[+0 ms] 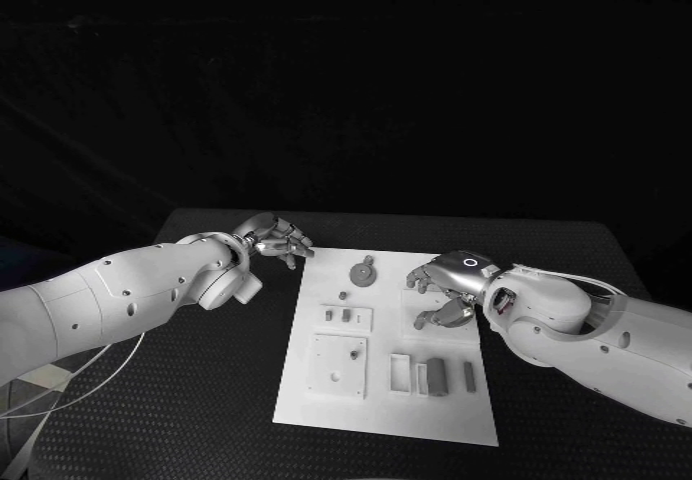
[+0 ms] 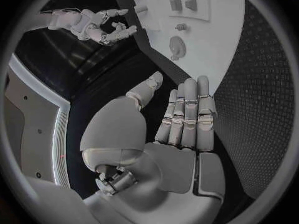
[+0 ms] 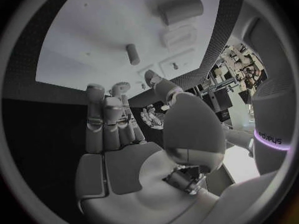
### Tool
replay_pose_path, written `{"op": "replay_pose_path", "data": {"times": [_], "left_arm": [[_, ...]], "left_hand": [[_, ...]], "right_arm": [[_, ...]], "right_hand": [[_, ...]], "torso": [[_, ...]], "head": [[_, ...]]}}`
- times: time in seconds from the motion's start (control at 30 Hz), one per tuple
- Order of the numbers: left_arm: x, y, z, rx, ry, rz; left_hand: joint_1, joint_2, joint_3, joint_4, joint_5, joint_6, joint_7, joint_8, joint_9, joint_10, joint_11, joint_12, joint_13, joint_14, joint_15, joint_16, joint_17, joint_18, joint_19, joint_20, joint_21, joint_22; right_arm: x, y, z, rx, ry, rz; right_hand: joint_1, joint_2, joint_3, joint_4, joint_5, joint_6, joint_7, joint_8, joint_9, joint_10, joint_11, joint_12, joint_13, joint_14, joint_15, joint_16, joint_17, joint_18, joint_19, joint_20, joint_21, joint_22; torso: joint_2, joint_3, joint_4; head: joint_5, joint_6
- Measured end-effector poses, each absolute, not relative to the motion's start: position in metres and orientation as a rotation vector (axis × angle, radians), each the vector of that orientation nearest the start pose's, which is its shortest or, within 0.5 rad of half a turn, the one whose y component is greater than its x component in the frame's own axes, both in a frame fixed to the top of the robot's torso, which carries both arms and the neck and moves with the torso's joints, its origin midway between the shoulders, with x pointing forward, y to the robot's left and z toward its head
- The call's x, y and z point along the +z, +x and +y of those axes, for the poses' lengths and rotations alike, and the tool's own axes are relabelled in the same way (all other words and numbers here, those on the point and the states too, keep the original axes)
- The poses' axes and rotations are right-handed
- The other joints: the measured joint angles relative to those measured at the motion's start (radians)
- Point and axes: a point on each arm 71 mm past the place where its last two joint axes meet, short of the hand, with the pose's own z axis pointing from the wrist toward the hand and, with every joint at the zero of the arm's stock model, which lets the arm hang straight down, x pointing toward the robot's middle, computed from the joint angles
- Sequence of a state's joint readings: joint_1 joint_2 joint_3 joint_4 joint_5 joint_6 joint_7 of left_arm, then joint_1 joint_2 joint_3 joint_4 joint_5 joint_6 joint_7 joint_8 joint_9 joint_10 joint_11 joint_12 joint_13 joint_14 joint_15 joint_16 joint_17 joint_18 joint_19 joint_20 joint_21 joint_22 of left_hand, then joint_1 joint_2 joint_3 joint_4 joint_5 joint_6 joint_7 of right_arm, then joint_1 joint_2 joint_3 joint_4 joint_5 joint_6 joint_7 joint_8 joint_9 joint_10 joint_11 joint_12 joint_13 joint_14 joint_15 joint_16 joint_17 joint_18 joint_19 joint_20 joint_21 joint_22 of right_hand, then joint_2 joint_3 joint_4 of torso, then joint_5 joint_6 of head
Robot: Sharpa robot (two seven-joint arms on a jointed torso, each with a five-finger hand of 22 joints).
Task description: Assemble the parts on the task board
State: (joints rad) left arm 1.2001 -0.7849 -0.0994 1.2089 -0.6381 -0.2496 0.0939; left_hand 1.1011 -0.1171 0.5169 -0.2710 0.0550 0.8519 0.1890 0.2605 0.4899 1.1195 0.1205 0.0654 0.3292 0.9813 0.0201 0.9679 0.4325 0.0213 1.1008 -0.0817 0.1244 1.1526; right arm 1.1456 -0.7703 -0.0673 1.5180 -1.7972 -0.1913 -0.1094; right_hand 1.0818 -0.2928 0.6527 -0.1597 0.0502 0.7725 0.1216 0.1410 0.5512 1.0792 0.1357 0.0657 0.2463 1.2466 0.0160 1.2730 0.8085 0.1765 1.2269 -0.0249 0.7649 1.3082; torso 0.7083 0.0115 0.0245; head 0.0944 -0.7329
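A black desk (image 1: 173, 400) carries the white task board (image 1: 454, 405) at its middle. My left hand (image 1: 274, 238) hovers just off the board's far left corner — fingers apart, holding nothing. My right hand (image 1: 447, 285) hangs over the board's right side, loosely spread and empty — grey parts (image 1: 361, 270) lie on the board.

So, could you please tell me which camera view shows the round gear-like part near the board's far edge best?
The head view: the gear-like part lies unobstructed there, seen from above. The left wrist view shows it somewhat larger and curved beyond the left hand. In the right wrist view I cannot pick it out with confidence.
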Motion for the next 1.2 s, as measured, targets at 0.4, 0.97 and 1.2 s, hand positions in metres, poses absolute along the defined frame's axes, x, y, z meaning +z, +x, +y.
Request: {"op": "replay_pose_path", "data": {"times": [0.4, 0.97, 1.2], "left_arm": [[-0.228, 0.529, 0.275, -0.905, -0.652, 1.769], [-0.228, 0.529, 0.276, -0.903, -0.654, 1.769], [-0.228, 0.529, 0.276, -0.903, -0.655, 1.769]], "left_hand": [[0.000, 0.000, -0.003, 0.003, 0.000, 0.000, 0.000, 0.000, 0.000, 0.000, 0.000, 0.000, 0.000, 0.000, 0.000, 0.000, 0.000, 0.008, 0.000, 0.000, 0.000, 0.000], [0.000, 0.000, -0.003, 0.003, 0.000, 0.000, 0.000, 0.000, -0.001, 0.000, 0.000, 0.000, 0.001, 0.000, 0.000, 0.000, 0.001, 0.009, -0.002, 0.002, 0.000, 0.000], [0.000, 0.000, -0.003, 0.003, 0.000, 0.000, 0.000, 0.000, -0.001, 0.000, 0.000, 0.000, 0.001, 0.000, 0.000, 0.000, 0.002, 0.009, -0.002, 0.002, 0.000, 0.000]], "right_arm": [[-0.244, 0.461, -0.155, 0.496, -0.628, 1.771], [-0.254, 0.456, -0.151, 0.486, -0.669, 1.786], [-0.256, 0.456, -0.149, 0.484, -0.677, 1.778]], "right_hand": [[0.007, 0.007, 0.008, 0.008, 0.000, 0.023, 0.017, 0.025, 0.005, 0.008, -0.008, 0.011, -0.001, 0.001, -0.001, 0.005, -0.001, 0.000, 0.000, 0.000, 0.000, 0.000], [0.060, 0.111, 0.020, -0.020, 0.000, 0.161, 0.029, 0.118, 0.028, 0.135, -0.066, 0.073, 0.031, 0.043, -0.046, 0.005, -0.013, 0.000, 0.026, -0.011, 0.011, 0.000], [0.066, 0.167, 0.018, -0.060, 0.000, 0.171, 0.022, 0.123, 0.028, 0.158, -0.068, 0.073, 0.039, 0.042, -0.053, 0.005, -0.013, 0.000, 0.026, -0.010, 0.015, 0.000]], "torso": [[0.000, -0.0026, 0.0021], [0.000, -0.0033, 0.0018], [0.000, -0.0027, 0.0018]], "head": [[-0.004, -0.001], [-0.002, -0.005], [-0.003, -0.005]]}}
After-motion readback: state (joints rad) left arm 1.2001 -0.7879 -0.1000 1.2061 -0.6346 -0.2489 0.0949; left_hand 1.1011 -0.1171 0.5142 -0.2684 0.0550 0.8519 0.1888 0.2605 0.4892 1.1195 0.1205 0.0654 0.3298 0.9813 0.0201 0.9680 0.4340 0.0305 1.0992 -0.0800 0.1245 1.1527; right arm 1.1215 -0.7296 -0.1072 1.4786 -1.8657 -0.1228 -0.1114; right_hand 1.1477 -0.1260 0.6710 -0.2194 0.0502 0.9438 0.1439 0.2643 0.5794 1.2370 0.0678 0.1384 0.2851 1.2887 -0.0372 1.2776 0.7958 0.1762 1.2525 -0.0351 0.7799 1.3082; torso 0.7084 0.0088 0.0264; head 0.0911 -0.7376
